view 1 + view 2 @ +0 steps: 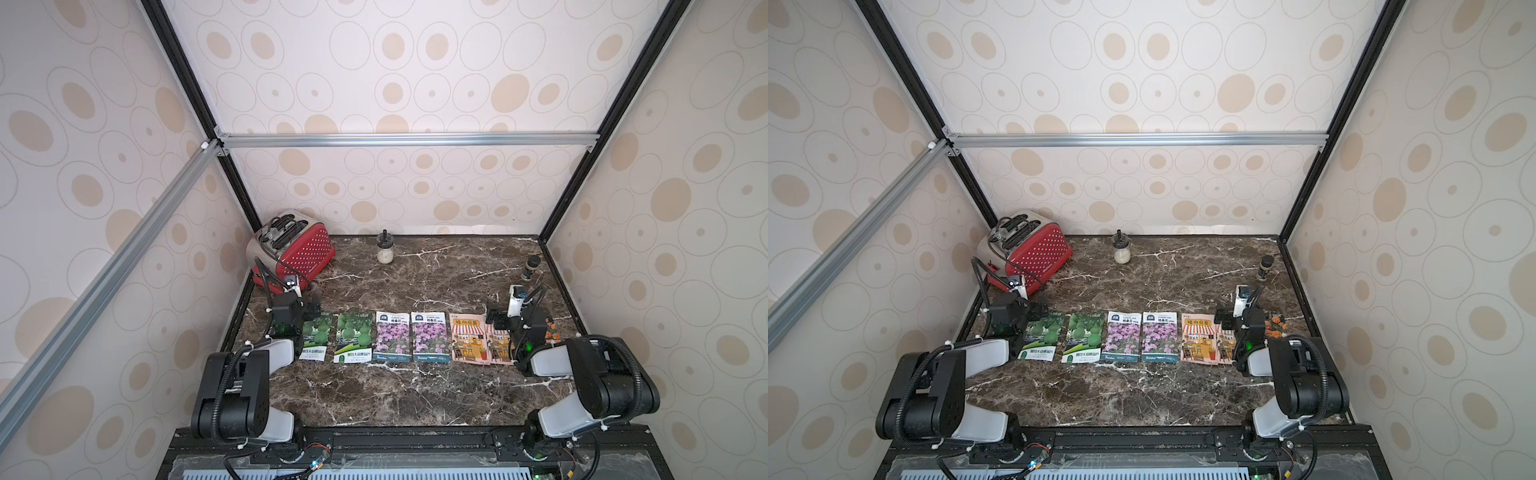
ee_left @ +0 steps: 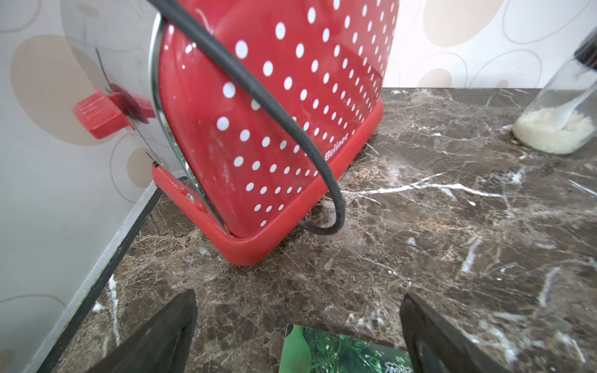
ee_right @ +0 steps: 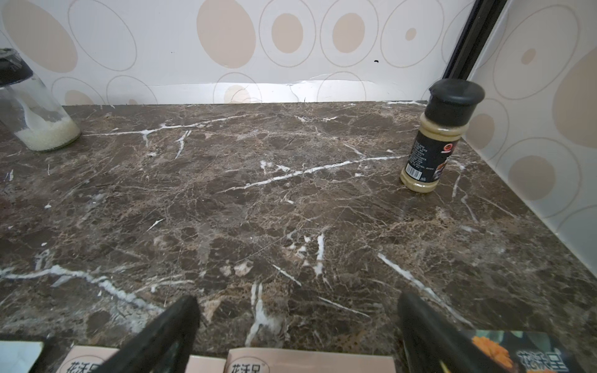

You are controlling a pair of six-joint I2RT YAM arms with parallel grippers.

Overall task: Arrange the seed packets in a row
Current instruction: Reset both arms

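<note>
Several seed packets lie side by side in a row across the marble counter: two green gourd packets, two purple flower packets, then peach shop-front packets. An orange marigold packet at the right end is mostly hidden behind my right arm. My left gripper hovers open over the far end of the leftmost gourd packet, holding nothing. My right gripper stands open above a peach packet, with the marigold packet beside one finger and nothing between the fingers.
A red polka-dot toaster with a black cord stands in the back left corner, close beyond my left gripper. A small glass jar sits at the back wall. A black-capped spice bottle stands at the back right. Walls enclose three sides.
</note>
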